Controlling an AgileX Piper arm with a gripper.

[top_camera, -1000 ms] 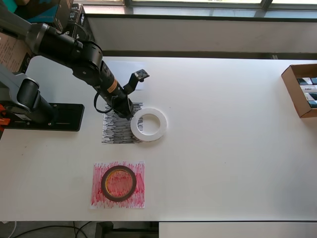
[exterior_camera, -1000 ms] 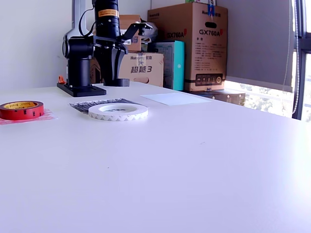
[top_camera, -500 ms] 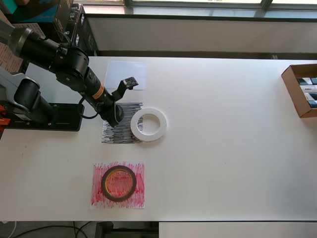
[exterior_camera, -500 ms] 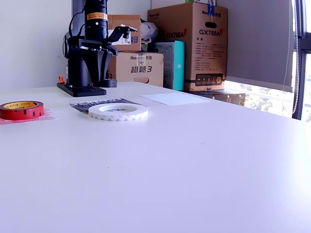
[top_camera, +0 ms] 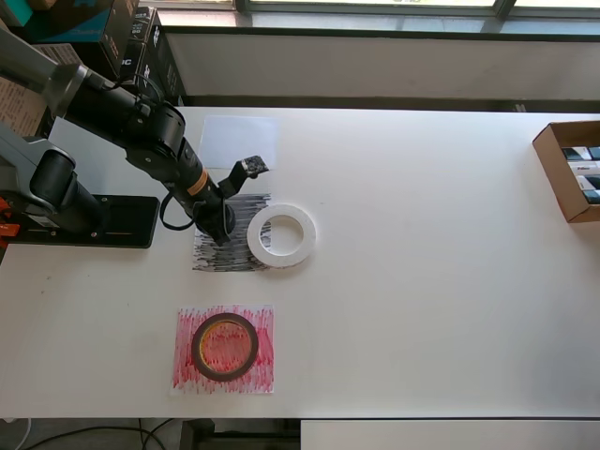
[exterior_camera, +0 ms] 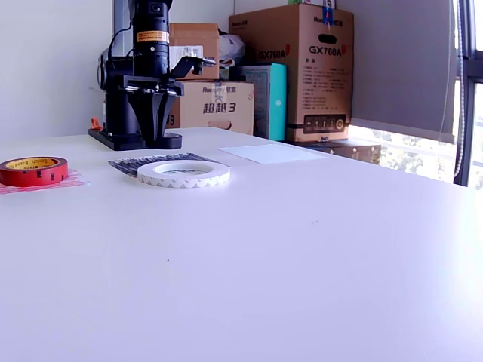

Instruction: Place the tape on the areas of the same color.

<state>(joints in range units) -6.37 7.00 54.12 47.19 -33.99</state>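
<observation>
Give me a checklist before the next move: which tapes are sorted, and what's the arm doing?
1. Red roll on red sheet: ok.
2. White ring on white sheet: not ok; it overlaps the black sheet's edge.
3. Black roll on black sheet: cannot tell; a dark disc sits under the gripper.
4. Fingers released: no.
5. White sheet free to receive the ring: ok.

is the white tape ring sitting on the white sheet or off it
Off it. The white tape ring lies flat, partly overlapping the black sheet; the white sheet sits apart, bare.
</observation>
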